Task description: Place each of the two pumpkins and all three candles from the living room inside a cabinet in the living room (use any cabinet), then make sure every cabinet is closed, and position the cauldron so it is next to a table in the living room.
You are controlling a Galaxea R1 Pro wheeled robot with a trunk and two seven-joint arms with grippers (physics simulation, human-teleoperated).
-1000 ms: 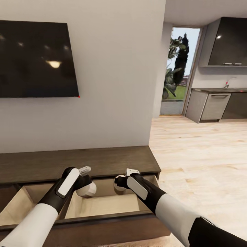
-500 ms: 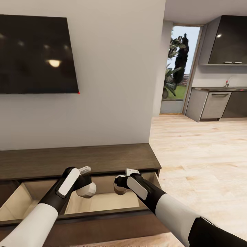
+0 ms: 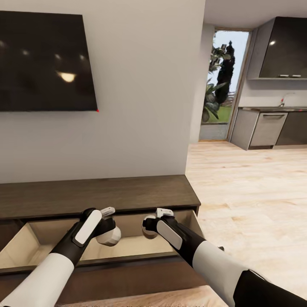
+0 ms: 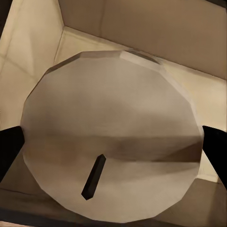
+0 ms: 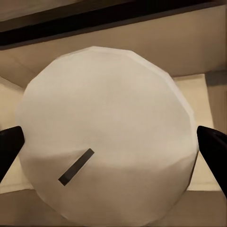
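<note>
Each gripper is clamped on a candle over the cabinet's (image 3: 128,197) open drawer (image 3: 128,249). The left candle (image 3: 108,236) sits in the left gripper (image 3: 110,230), the right candle (image 3: 148,227) in the right gripper (image 3: 150,225). The wrist views show flat tops and wicks, with dark fingertips (image 4: 9,149) at the sides. Both forearms angle down into the drawer.

Both my arms reach forward and down, elbows bent, wrists angled inward toward each other. My left gripper (image 3: 109,232) is clamped on a candle (image 4: 113,146); my right gripper (image 3: 149,226) is clamped on another candle (image 5: 106,137), dark fingertips (image 5: 213,146) at its sides.
</note>
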